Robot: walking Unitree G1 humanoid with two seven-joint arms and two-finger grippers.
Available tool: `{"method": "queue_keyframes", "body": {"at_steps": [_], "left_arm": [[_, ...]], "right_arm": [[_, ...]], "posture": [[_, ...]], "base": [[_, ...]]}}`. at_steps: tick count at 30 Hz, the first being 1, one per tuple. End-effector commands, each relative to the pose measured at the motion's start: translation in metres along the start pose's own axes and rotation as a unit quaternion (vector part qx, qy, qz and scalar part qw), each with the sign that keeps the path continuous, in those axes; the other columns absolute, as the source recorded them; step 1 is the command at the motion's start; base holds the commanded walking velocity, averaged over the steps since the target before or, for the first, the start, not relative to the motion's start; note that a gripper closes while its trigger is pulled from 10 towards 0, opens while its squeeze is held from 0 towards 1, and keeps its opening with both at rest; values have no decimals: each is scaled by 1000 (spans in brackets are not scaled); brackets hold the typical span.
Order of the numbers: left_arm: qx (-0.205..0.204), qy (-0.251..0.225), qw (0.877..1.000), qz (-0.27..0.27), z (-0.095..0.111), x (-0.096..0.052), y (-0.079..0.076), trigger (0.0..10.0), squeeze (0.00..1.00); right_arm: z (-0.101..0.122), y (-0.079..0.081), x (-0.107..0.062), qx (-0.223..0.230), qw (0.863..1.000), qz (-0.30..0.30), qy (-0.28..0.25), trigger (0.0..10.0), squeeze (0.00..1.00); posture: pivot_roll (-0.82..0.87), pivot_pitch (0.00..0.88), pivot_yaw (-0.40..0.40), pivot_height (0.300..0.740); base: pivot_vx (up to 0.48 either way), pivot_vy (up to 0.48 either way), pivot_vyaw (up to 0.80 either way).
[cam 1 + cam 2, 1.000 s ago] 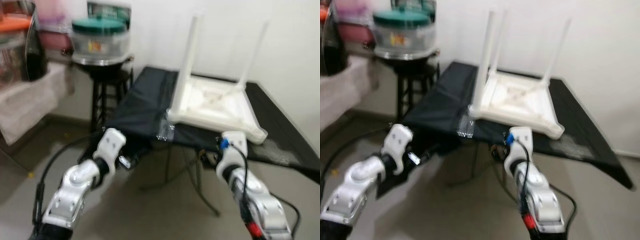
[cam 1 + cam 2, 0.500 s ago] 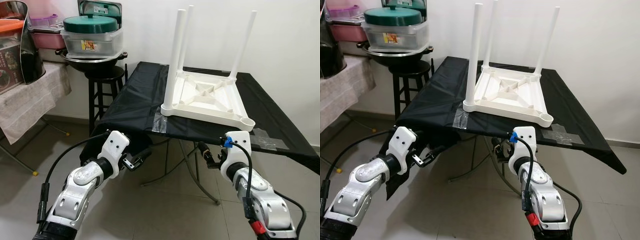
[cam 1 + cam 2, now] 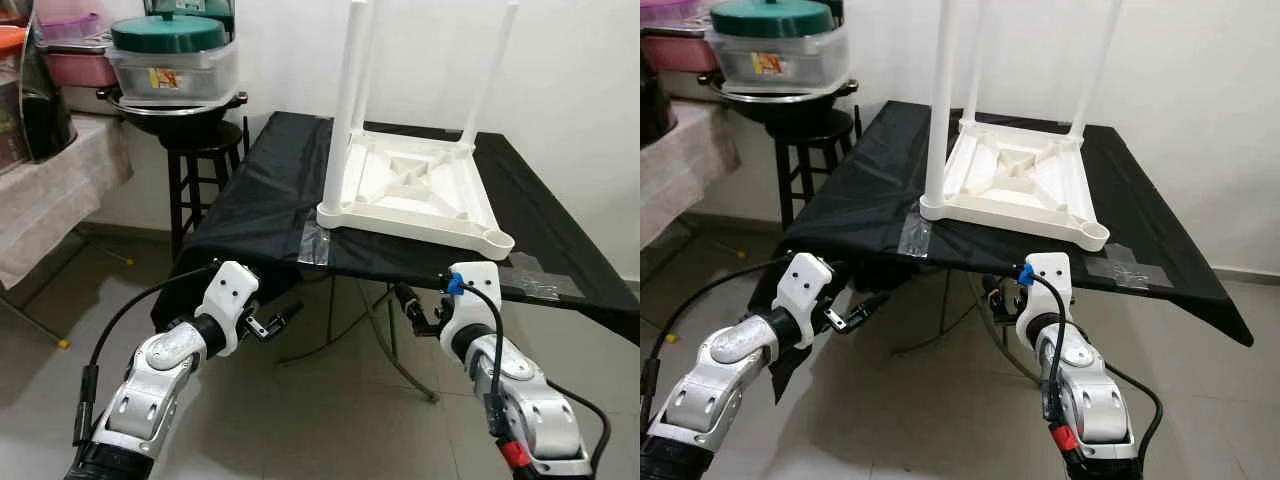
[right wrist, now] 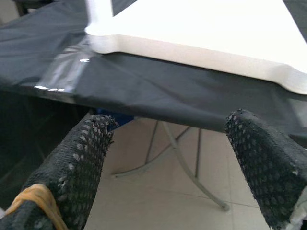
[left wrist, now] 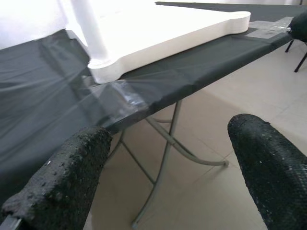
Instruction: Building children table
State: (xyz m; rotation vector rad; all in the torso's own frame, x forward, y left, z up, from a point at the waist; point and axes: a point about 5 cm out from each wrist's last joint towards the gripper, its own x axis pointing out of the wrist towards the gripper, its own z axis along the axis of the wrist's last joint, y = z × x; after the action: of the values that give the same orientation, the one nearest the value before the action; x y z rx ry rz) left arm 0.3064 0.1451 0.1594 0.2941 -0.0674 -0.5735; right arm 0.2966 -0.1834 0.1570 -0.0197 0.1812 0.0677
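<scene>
Children table [image 3: 415,195]: white plastic, flipped upside down on the black-covered folding table [image 3: 560,235], upper middle of the head views. Three legs are seen sticking up; the near-right corner socket [image 3: 497,240] looks empty, so a fourth leg is probably still needed. No loose leg can be spotted anywhere, tbh.

Folding table: runs from centre toward the right edge of the frame, cloth taped down at the front edge near the white corner.

Stool with pots [image 3: 200,150]: upper left, stacked with a lidded container [image 3: 172,60]. Not part of the job.

Left gripper [image 3: 268,322]: lower left, held below and in front of the folding table's edge, fingers [image 5: 62,187] spread apart, nothing held.

Right gripper [image 3: 412,312]: lower centre-right, just under the front edge, below the empty socket corner, fingers [image 4: 264,163] also spread, nothing held.

Doing it well: both grippers would need to be raised above the edge before reaching in, and the white tabletop steadied so it isn't shoved across the slippery cloth.
</scene>
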Motion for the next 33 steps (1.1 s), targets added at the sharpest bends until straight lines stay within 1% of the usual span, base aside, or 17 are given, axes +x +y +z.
{"method": "queue_keyframes", "body": {"at_steps": [1,10,17,20,27,33], "left_arm": [[6,6,1000,-5,-1,1,-2,10000,0],[6,11,1000,9,-3,2,0,10000,0],[8,15,1000,9,-3,2,0,10000,0],[2,15,1000,5,-4,2,-1,10000,0],[4,19,1000,6,-5,2,0,10000,0],[-3,16,1000,18,-5,1,1,10000,0]], "right_arm": [[-2,-4,0,-1,1000,-8,3,10000,0],[-3,-4,-1,1,1000,-8,8,10000,0],[-4,-4,-1,1,1000,-8,10,10000,0],[-4,-3,-1,0,1000,-7,10,10000,0],[-5,-4,-1,-4,1000,-6,13,10000,0],[-5,-4,-1,-5,1000,-5,14,10000,0]], "posture": [[80,0,-82,740],[81,0,-82,740],[80,0,-80,740],[79,0,-79,740],[78,0,-83,740],[78,0,-86,740]], "base": [[0,0,0],[0,0,0],[0,0,0],[0,-392,0],[0,-480,0],[0,0,0]]}}
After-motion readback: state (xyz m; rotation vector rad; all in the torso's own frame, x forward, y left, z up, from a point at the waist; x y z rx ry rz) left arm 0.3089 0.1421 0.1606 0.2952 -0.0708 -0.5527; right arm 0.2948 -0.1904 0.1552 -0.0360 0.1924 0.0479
